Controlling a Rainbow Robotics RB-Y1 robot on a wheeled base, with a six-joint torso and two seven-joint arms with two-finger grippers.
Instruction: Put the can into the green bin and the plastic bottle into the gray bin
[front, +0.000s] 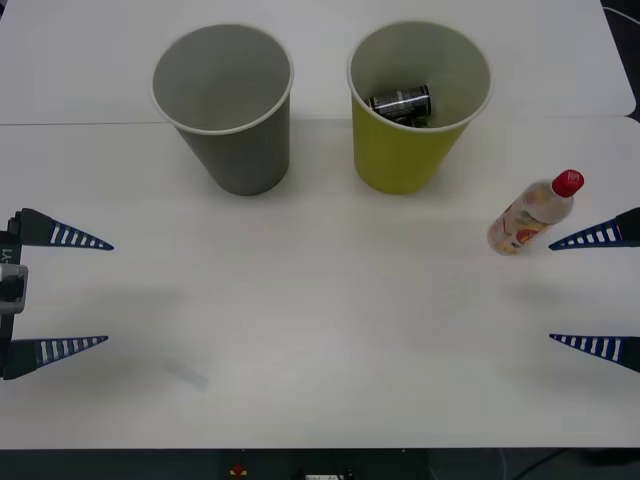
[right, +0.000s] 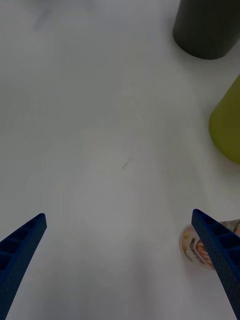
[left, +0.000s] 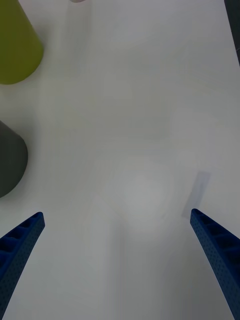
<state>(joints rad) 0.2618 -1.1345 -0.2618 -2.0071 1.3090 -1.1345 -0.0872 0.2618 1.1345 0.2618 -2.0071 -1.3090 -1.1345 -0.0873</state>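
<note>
The dark can (front: 400, 102) lies on its side inside the yellow-green bin (front: 400, 165) at the back right. To its left stands the gray bin (front: 245, 160), with nothing visible inside. The plastic bottle (front: 535, 215), red-capped with an orange label, stands on the table at the right. My right gripper (front: 552, 292) is open just in front of the bottle, its far finger well above the level of the bottle's base (right: 192, 245). My left gripper (front: 108, 293) hovers open at the table's left side, holding nothing. In the right wrist view the green bin (right: 227, 125) and gray bin (right: 207, 30) lie beyond the open right gripper (right: 119, 215).
The white table (front: 320, 350) has a seam running behind the bins and a dark front edge. The left wrist view has the green bin (left: 15, 45) and gray bin (left: 10, 160) off to one side of the open left gripper (left: 117, 214).
</note>
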